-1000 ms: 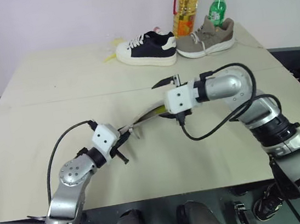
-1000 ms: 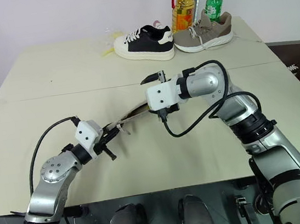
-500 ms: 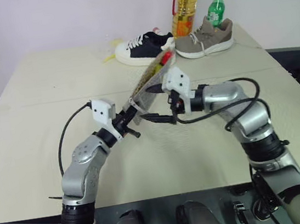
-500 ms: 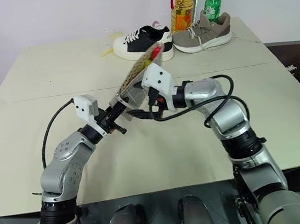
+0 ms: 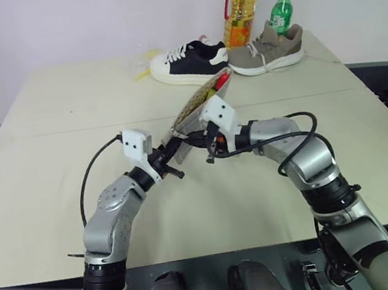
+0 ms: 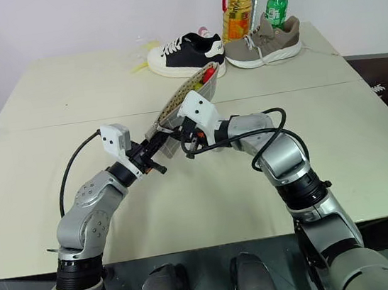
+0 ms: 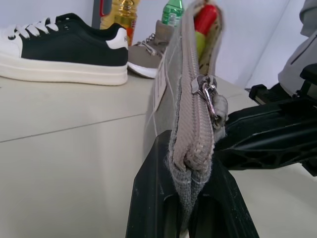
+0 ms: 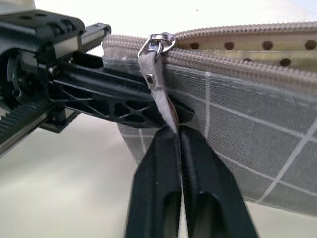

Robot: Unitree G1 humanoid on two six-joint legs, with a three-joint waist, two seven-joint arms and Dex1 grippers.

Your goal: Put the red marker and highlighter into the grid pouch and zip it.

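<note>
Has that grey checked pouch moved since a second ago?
Yes. The grid pouch has risen off the table and tilted up, its open end now reaching toward the black-and-white sneaker.

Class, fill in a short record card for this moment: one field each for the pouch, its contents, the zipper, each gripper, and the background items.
pouch: grid pouch held tilted above the table
contents: red marker and highlighter at the open end
zipper: mostly open, slider near the left gripper's end
left gripper: shut on the pouch's end
right gripper: shut on the pull tab
background: two shoes, oil bottle, green bottle
</note>
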